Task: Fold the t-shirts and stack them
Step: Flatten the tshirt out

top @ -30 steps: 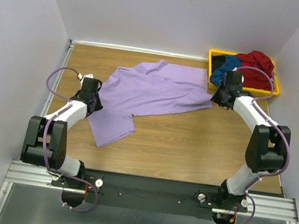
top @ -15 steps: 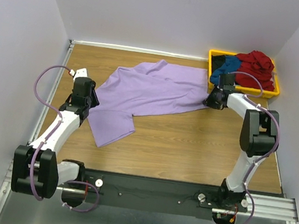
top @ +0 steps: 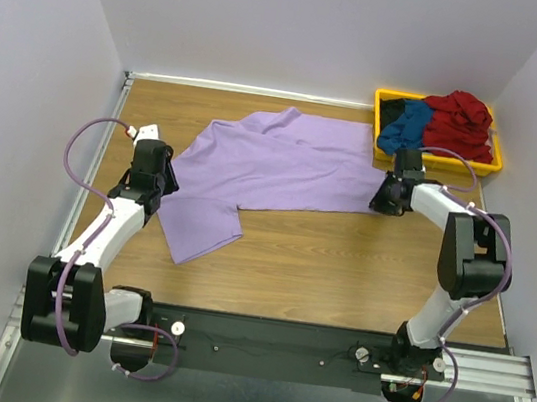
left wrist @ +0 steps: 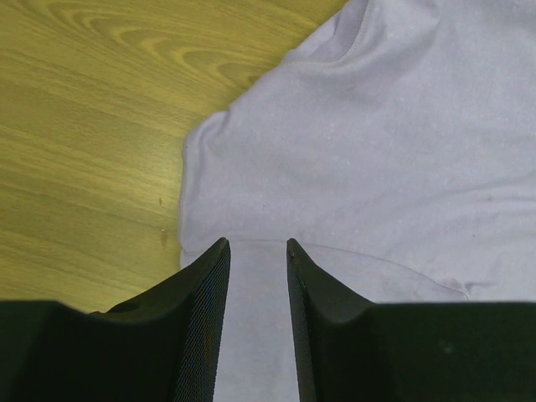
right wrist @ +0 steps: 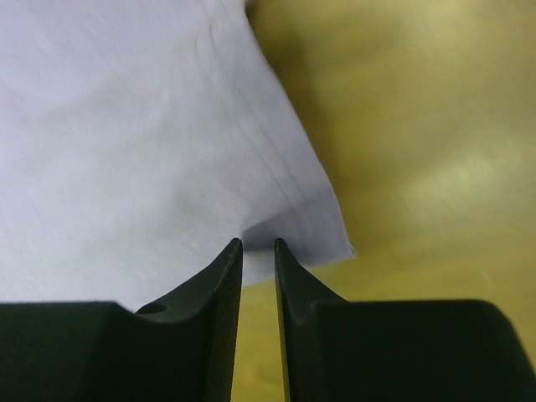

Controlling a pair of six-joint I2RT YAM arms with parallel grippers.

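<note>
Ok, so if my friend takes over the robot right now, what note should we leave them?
Left gripper: jaws apart, above the left edge of the lavender shirt, no cloth between them.
Right gripper: jaws nearly together at that shirt's right corner; grip unclear.
The lavender shirt lies spread, rumpled, on the table; a red shirt, a blue shirt and a black shirt sit heaped in the yellow bin.
Done: nothing folded or stacked.
Left: fold every shirt, then stack.
</note>
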